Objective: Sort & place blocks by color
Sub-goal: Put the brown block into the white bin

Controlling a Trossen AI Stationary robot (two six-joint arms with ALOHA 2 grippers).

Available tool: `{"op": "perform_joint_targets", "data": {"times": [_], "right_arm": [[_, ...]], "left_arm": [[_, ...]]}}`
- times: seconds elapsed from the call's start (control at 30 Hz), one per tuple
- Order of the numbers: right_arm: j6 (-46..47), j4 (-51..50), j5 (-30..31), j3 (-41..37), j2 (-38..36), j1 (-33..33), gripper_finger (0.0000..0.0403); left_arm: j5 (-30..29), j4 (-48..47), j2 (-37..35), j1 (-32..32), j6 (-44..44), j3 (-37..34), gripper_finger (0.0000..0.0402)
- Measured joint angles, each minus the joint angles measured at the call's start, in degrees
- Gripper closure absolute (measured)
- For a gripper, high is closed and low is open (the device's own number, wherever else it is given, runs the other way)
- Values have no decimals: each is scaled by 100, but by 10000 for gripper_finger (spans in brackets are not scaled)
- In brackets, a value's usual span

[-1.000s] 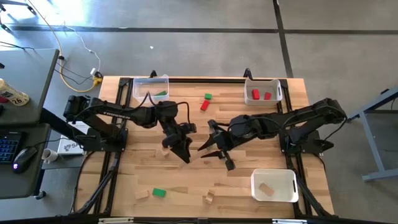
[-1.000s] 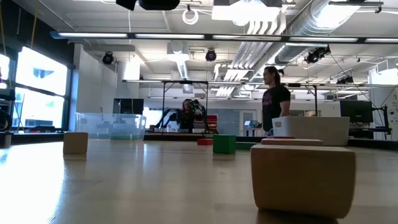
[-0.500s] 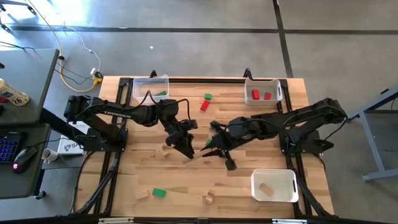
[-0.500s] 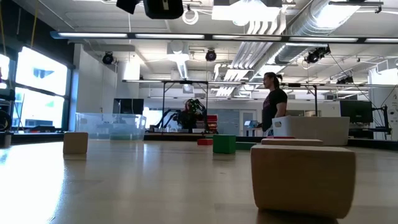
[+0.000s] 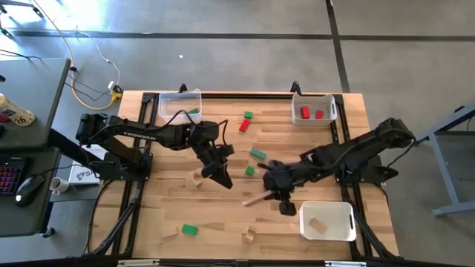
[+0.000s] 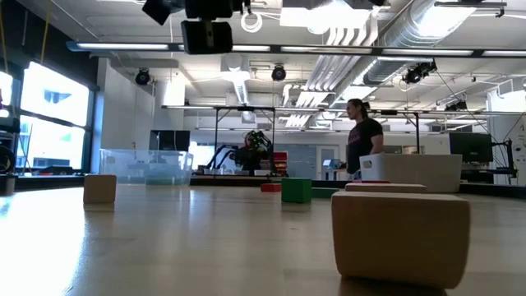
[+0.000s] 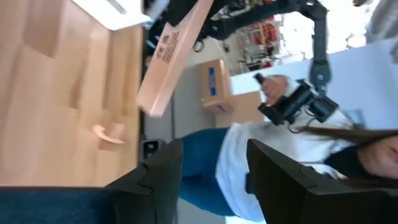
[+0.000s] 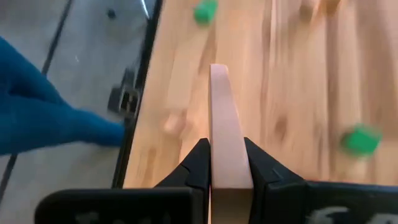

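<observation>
My right gripper (image 5: 272, 190) is over the middle of the table, shut on a plain light-wood bar (image 5: 257, 199), also in the right wrist view (image 8: 224, 124). My left gripper (image 5: 216, 170) hangs open to the left of it with nothing between its fingers (image 7: 158, 177). Two green blocks (image 5: 257, 153) (image 5: 249, 170) lie between the arms. Farther back lie a red block (image 5: 243, 126) and a green one (image 5: 248, 115). A wood block (image 5: 197, 178) rests beside my left gripper. A green block (image 5: 190, 229) and two wood blocks (image 5: 169, 231) (image 5: 249, 236) lie near the front edge. My right gripper pinches the wood bar between its two fingers (image 8: 199, 165) by one end (image 8: 229, 177), on its two long side faces. The fingers lie along the bar and slant down from the table's right. The bar sticks out ahead of the fingers, clear of the table.
Three bins stand on the table: far left (image 5: 179, 97) with a green block, far right (image 5: 312, 99) with two red blocks, near right (image 5: 326, 231) with a wood block. A person stands in the room beyond the table (image 6: 362, 136).
My right gripper has gone toward the table's near right with the wood bar and has tipped downward and rolled. The two green blocks it stood over now show. My left gripper has sunk a little and stays near the middle.
</observation>
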Motion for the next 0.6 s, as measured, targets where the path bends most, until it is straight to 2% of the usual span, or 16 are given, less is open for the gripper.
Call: {"op": "perform_joint_targets", "data": {"times": [0.37, 0.6], "right_arm": [[1988, -2005, -199, 1, -2, 890, 373], [2966, -2581, -592, 1, -119, 1453, 373]], "left_arm": [[-1273, -934, 4, -7, 614, 0, 234], [-1499, -1263, 4, -13, 791, 0, 234]]}}
